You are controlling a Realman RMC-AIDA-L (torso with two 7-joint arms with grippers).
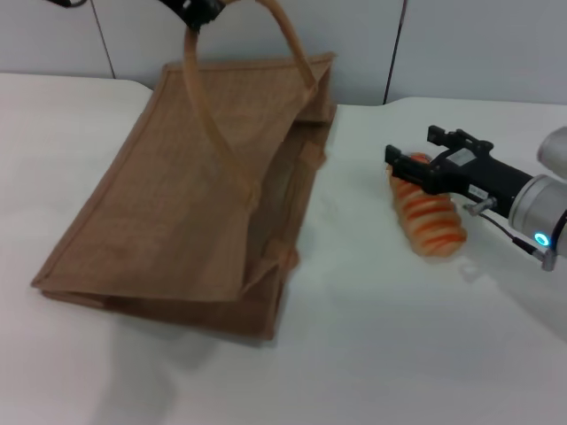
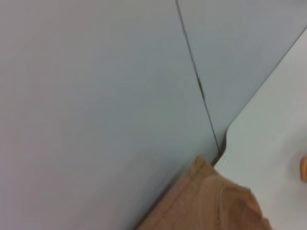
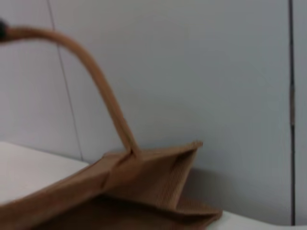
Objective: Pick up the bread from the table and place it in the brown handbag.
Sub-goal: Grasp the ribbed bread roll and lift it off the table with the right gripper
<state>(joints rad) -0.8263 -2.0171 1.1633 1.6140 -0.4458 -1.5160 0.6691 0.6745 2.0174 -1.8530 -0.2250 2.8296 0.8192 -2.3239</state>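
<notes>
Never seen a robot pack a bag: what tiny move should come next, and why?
Probably draw the right claw back, still open, off the bread: its fingers hover above the loaf, which still lies on the table. The left claw holds up the brown handbag's handle.

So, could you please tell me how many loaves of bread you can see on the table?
1. The bread lies on the table to the right of the brown handbag, with the right end effector in the air above it. Others could be hidden inside the bag.
</notes>
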